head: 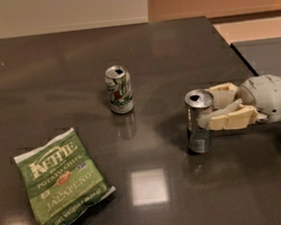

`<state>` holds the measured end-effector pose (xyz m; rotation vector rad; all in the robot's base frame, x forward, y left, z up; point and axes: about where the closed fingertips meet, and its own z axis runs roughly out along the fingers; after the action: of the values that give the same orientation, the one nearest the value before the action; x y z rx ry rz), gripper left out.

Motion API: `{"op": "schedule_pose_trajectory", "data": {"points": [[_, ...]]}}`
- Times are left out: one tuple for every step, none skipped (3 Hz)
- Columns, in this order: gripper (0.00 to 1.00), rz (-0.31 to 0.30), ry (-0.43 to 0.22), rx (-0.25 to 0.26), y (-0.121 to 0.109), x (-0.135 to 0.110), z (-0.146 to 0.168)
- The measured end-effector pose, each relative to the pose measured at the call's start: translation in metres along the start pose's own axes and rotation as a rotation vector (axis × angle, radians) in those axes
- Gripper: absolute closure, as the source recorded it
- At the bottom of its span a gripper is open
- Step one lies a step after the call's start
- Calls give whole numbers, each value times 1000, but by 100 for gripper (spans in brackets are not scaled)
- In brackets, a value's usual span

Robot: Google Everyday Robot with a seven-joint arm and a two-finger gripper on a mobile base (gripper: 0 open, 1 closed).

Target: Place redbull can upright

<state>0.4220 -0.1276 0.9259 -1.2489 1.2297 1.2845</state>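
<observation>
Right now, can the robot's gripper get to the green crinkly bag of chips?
Probably not yet: the gripper is holding the slim silver metal can, though nothing stands between it and the green chip bag.

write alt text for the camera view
A gripper reaching in from the right holds a redbull can upright on a dark table. A soda can stands farther left, and a chip bag lies front left.
</observation>
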Motion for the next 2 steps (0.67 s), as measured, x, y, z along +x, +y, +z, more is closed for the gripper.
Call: {"op": "schedule_pose_trajectory", "data": {"points": [[100, -5, -41, -8, -1, 3, -4], [82, -20, -80, -12, -2, 5, -8]]}}
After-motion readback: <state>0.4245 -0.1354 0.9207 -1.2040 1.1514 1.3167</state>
